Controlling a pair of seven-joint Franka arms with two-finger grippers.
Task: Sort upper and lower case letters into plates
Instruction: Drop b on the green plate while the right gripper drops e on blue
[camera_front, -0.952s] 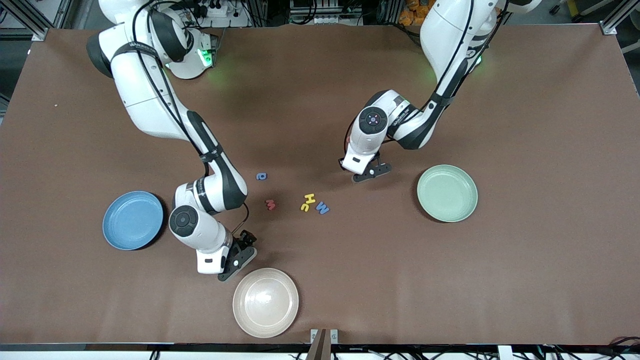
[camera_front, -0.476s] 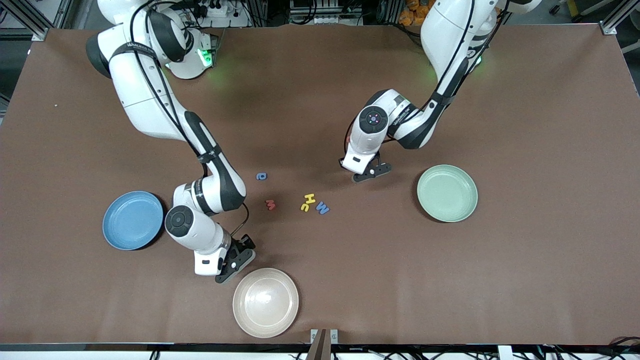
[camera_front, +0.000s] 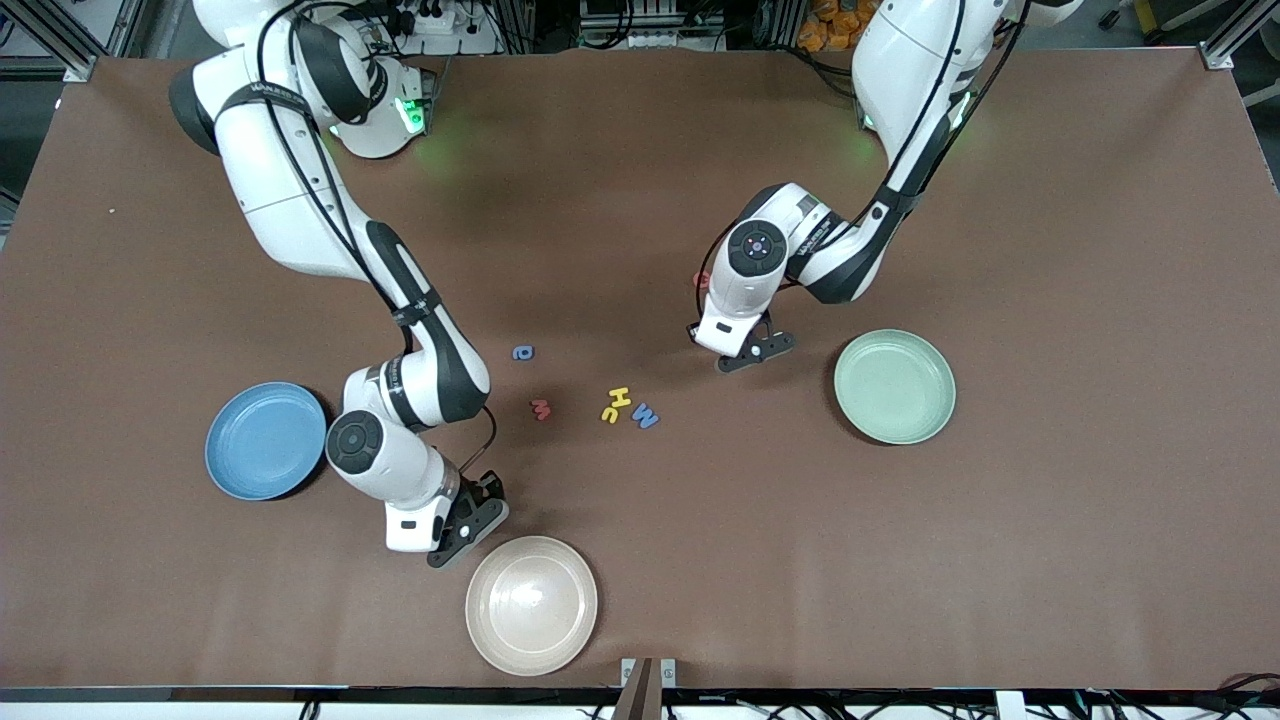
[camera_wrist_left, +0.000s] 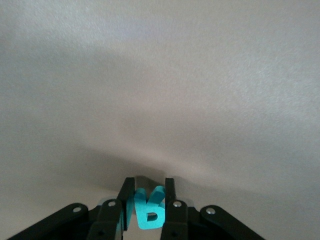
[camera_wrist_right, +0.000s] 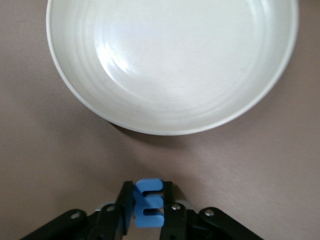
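My left gripper (camera_front: 757, 350) is shut on a teal letter (camera_wrist_left: 149, 212), low over the table beside the mint green plate (camera_front: 894, 386). In the left wrist view the letter stands pinched between the gripper (camera_wrist_left: 148, 182) fingers. My right gripper (camera_front: 470, 520) is shut on a blue letter E (camera_wrist_right: 148, 204), just at the edge of the cream plate (camera_wrist_right: 170, 65). The light blue plate (camera_front: 265, 440) lies toward the right arm's end. Loose on the table are a small blue letter (camera_front: 522, 352), a red letter (camera_front: 541, 408), a yellow H (camera_front: 620, 397), a yellow c (camera_front: 608, 413) and a blue M (camera_front: 645, 416).
The cream-beige plate (camera_front: 531, 604) lies near the table's front edge with nothing in it. Both coloured plates hold nothing. The right arm's forearm (camera_front: 430, 360) stretches between the light blue plate and the loose letters.
The right gripper has shut on the blue E and shifted a little toward the light blue plate. The left gripper, holding the teal letter, has moved slightly toward the green plate.
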